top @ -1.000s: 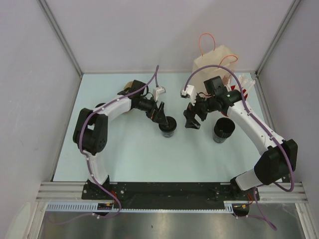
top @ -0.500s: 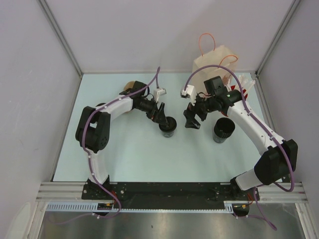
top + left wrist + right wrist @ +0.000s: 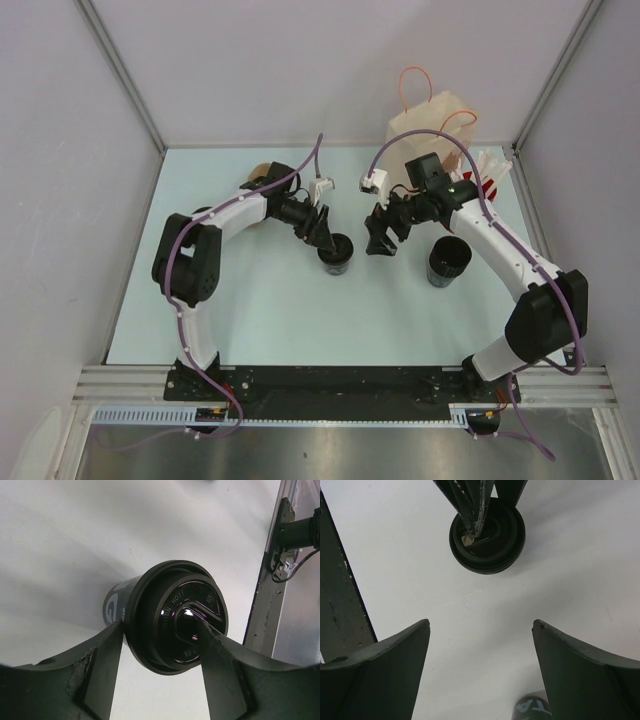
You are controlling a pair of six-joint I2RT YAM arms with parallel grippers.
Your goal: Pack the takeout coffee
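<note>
Standing upright: takeout coffee (image 3: pixel 170 612); lid up, axis vertical; left gripper (image 3: pixel 160 627) straddling.

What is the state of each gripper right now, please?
Left gripper: jaws on either side of the takeout coffee; whether they grip it cannot be told.
Right gripper: open, holding nothing.

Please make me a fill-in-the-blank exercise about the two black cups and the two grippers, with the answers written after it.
The short cup sits between the fingers of the left gripper, and its lid is ____ in colour. The right gripper is ____, with nothing between its fingers. In the top view, the tall cup stands to the ____ of the short cup. Answers: black, open, right.
</note>
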